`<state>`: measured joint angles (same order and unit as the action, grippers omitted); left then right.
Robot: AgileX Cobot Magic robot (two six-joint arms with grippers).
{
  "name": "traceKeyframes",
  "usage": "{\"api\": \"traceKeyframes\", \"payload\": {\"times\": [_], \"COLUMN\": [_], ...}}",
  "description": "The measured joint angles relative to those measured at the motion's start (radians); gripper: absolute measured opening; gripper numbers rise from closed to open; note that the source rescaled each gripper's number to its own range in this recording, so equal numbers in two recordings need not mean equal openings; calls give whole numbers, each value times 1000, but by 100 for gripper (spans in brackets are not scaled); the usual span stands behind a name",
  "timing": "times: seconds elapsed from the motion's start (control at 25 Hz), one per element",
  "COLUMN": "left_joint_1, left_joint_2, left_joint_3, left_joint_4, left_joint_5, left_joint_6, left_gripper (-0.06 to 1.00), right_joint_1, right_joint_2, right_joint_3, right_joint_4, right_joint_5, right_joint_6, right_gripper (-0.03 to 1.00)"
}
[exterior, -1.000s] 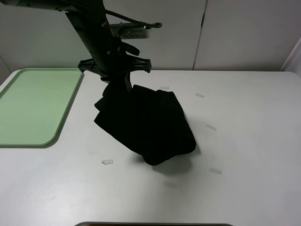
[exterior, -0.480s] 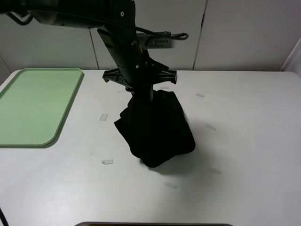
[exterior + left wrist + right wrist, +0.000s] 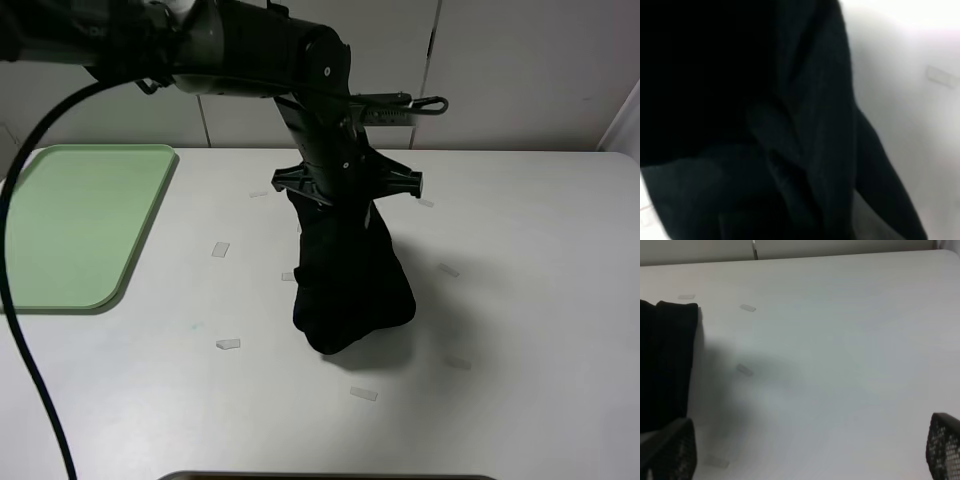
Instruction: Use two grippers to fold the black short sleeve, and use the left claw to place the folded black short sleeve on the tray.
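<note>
Black short sleeve [image 3: 345, 270] is hanging from our left claw [image 3: 345, 200], which is pinching its top, bottom resting mid-table, well apart from the tray [image 3: 70, 230]. We are thinking it could slip or unfold. We are seeing no words anywhere.
</note>
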<state>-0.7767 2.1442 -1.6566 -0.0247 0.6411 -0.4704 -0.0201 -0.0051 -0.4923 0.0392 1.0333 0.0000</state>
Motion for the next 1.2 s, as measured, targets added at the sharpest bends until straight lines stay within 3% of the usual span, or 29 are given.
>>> {"api": "traceKeyframes", "payload": {"times": [0.12, 0.2, 0.36, 0.44, 0.68, 1.0, 1.2], "left_joint_1": [-12, -18, -23, -24, -24, -24, -24], "left_joint_2": [18, 25, 26, 26, 0, -37, -51], "left_joint_3": [-4, -5, -5, -6, -71, -227, -233], "left_joint_4": [-16, -22, -23, -23, -2, 73, 105], "left_joint_5": [-30, -60, -137, -169, -133, 265, 457], "left_joint_6": [0, 0, 7, 21, 32, 40, 54], "left_gripper": [17, 31, 82, 93, 99, 100, 100], "right_joint_1": [0, 0, 0, 0, 0, 0, 0], "right_joint_2": [0, 0, 0, 0, 0, 0, 0], "right_joint_3": [0, 0, 0, 0, 0, 0, 0], "right_joint_4": [0, 0, 0, 0, 0, 0, 1], "right_joint_5": [0, 0, 0, 0, 0, 0, 0], "right_joint_6": [0, 0, 0, 0, 0, 0, 0], "right_gripper": [100, 100, 100, 100, 100, 100, 100]}}
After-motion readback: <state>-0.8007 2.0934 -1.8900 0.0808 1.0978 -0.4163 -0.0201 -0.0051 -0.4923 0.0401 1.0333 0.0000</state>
